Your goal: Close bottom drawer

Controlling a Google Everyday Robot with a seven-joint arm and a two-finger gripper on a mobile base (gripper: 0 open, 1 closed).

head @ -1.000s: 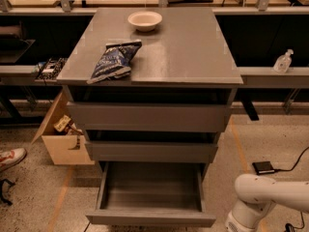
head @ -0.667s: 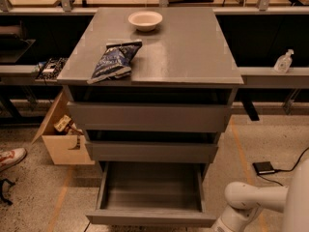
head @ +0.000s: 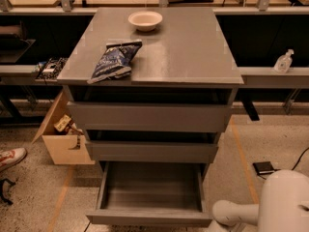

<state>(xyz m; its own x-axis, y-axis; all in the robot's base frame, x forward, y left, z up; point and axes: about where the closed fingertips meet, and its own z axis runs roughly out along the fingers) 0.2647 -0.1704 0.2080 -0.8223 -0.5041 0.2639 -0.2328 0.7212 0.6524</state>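
Note:
The bottom drawer of the grey cabinet stands pulled far out. Its shallow grey box is empty, and its flat front is near the lower edge of the view. The middle drawer and the top drawer above it stick out slightly. Only my white arm shows, at the bottom right, with one link close to the drawer's front right corner. My gripper is out of view below the frame edge.
A white bowl and a blue snack bag lie on the cabinet top. An open cardboard box stands left of the cabinet. A shoe is at far left, a small black object lies on the floor at right, and a bottle stands on the right shelf.
My arm has shifted at the bottom right: a larger white link now fills the corner and a lower link lies nearer the drawer's corner. The bottom drawer has not moved.

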